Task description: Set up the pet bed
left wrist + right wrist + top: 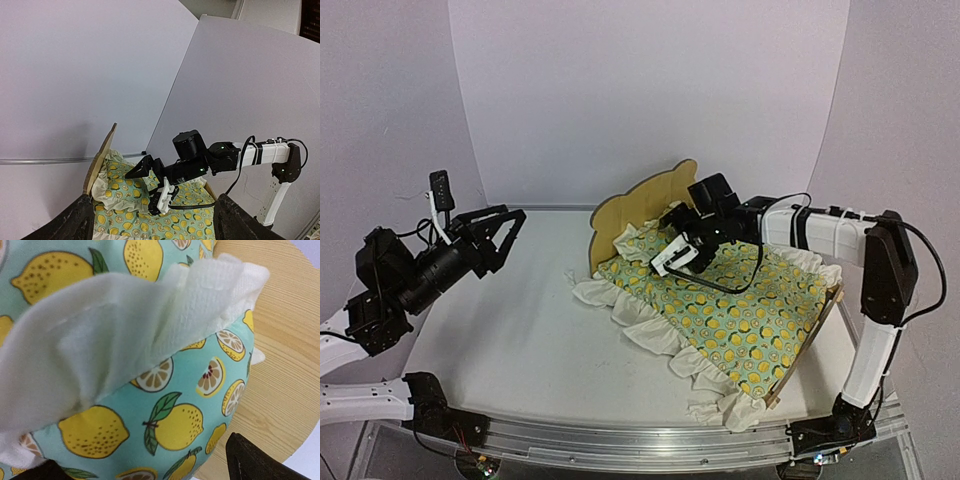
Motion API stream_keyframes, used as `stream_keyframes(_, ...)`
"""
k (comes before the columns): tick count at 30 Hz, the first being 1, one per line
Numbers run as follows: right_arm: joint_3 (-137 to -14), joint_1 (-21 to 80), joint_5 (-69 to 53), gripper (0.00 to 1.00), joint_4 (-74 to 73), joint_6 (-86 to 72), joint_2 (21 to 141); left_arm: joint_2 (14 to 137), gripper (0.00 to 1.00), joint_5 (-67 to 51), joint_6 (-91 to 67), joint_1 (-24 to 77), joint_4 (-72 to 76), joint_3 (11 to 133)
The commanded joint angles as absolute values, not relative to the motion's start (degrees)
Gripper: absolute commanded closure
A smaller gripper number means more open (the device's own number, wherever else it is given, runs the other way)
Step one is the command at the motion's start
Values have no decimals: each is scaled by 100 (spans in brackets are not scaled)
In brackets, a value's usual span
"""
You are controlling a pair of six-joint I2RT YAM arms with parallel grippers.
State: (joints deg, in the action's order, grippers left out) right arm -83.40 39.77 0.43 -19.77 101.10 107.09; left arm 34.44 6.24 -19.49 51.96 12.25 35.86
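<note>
The bed [625, 212] sits on the right half of the table [510, 340], its rounded headboard at the far end; the quilt [740, 310] lies spread over it and the pillow [122, 192] is tucked against the headboard; the right gripper [684, 250] hovers just over that pillow with its jaws wide and, as far as I can see, nothing clamped; the left gripper [512, 240] hangs well off to the left, also wide and empty. The likeliest trouble is a snag: the pillow's white ruffle lies right by the right fingers, so a careless lift could drag the pillow out of place; the black cable [745, 280] looping under that wrist rests close to the quilt and might catch it; the quilt's ruffle spills over the near rail onto the table, so any tug could slide it off; a nudge from the arm could probably shift the light frame itself.
</note>
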Motion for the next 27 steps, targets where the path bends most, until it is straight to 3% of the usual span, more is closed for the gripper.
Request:
stream_keyframes(1,-8146,3977,66,2,-2046,9754,9882,3508,18,640,-1959,5194,1327,3603)
stream_keyframes(10,-7699,3983,838,2,-2250,8355,8834,3617,16,945,-1915,5193,1327,3620)
stream_keyframes(13,-7502,3936,1141,2,-2234,6594,8266,3610,11,1468,-1864,5186,1223,3580)
stream_keyframes(15,-7385,3781,1107,2,-2209,4868,7870,3675,6,1942,-1775,5143,794,3738)
stream_keyframes(17,-7225,3644,1914,2,-1959,2688,7491,3838,2,2299,-1575,4965,167,4091)
stream_keyframes(19,-7162,3521,3275,2,-2161,667,7145,4021,0,2577,-1372,4507,-567,4495)
stream_keyframes(24,-7008,2291,1857,2,-3597,-1253,6227,4202,0,1329,-1175,1859,-1574,5368)
stream_keyframes(27,-7051,2067,1811,2,-4009,-1511,5751,4268,0,1108,-1059,1078,-1887,5990)
